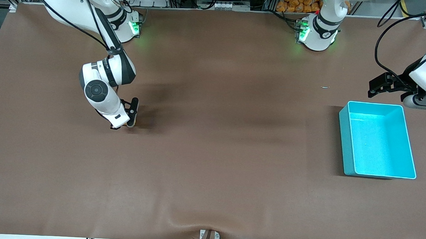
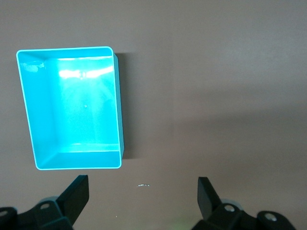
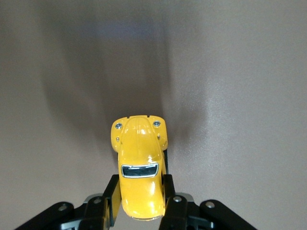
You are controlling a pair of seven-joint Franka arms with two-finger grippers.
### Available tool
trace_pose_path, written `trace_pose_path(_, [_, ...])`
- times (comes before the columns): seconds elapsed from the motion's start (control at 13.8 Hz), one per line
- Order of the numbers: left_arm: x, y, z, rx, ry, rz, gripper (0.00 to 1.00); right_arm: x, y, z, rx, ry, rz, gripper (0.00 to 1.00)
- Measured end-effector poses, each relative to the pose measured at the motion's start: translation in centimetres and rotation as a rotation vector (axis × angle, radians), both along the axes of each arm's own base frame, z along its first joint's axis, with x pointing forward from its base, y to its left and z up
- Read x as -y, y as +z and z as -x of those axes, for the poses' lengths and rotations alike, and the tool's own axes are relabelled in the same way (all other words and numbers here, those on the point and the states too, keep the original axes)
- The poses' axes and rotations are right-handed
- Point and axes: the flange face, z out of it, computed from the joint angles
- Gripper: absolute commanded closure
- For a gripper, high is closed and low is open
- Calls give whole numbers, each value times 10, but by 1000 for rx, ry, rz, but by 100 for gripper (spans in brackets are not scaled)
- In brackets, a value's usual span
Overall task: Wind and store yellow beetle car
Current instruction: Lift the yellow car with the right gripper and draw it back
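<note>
- Car (image 3: pixel 139 167): your yellow beetle toy, rounded body, dark window, two small studs at the end that points away from the right wrist camera. You find it low at the table (image 1: pixel 211 152), toward the right arm's end. In the front view only a sliver of yellow shows under the fingers.
- Right gripper (image 3: pixel 139 201): your closed one. Its black fingers (image 3: pixel 114 196) press on both flanks of the car, one at each side, clamped on the body's narrower end. The arm reaches down from its base at the table's top edge, wrist bent over the car.
- Left gripper (image 2: pixel 143 196): your open one, jaws spread wide with nothing between them. It hangs in the air over the table just beside the bin, toward the robots' bases. This arm waits.
- Bin (image 1: pixel 350 141): turquoise, rectangular, open on top, nothing in it. It stands toward the left arm's end of the table, well apart from the car.
- Speck (image 1: pixel 325 87): a small pale bit lying on the table near the bin, farther from the front camera than the bin.
- Table: brown cover, slightly rippled at the edge nearest the front camera.
</note>
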Motion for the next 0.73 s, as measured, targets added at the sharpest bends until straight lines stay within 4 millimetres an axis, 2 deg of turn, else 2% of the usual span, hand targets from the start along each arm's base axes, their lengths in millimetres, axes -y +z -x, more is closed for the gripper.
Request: trace_pose_path(0.73, [2,0,0,0,-4,0,0,8,-1,-1,-5,12,-2,69])
